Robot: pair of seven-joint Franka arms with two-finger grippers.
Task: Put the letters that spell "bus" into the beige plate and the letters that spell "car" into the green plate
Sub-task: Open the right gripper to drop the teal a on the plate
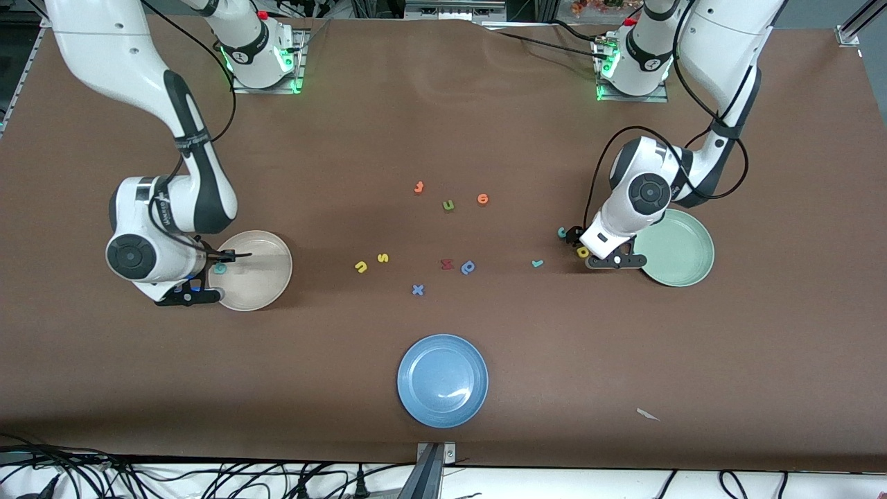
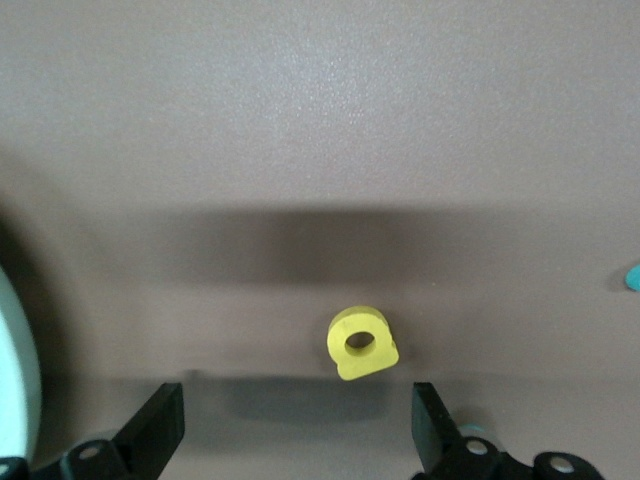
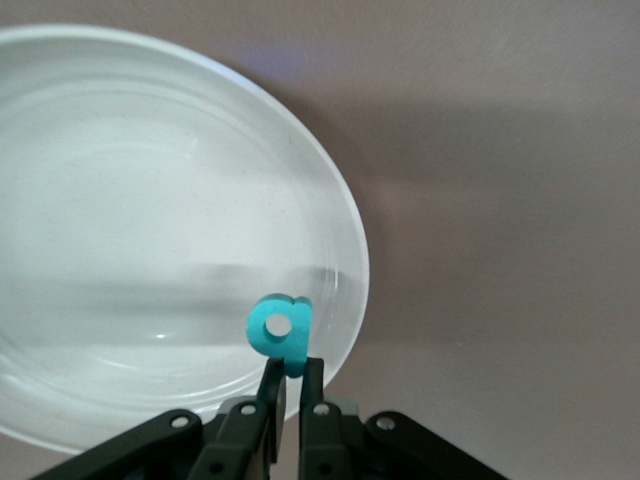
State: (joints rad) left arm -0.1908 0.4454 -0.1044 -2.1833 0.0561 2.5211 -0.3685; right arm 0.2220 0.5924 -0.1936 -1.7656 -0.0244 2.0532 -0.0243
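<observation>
Front view: at the frame's left, the right end effector point(image 1: 223, 266) pinches the teal "b" point(image 1: 220, 267) over the beige plate point(image 1: 267, 277), seemingly ready to drop it. At right, the left end effector point(image 1: 581, 244) hangs spread over the yellow "a" point(image 1: 583, 252), just beside the green plate point(image 1: 686, 260). The yellow "u" point(image 1: 360, 267) and yellow "s" point(image 1: 382, 258) lie mid-frame on the brown surface point(image 1: 443, 138).

Left wrist view: the "a" sits between wide fingers point(image 2: 160, 425).

Right wrist view: fingers point(image 3: 270, 385) clamp the "b" above the plate's rim.

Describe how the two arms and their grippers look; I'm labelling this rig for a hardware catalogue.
Both arms are glossy white with black joint bands, round black joint caps and looped black cables. Bases glow green. The left gripper and right gripper have slim black fingers.
</observation>
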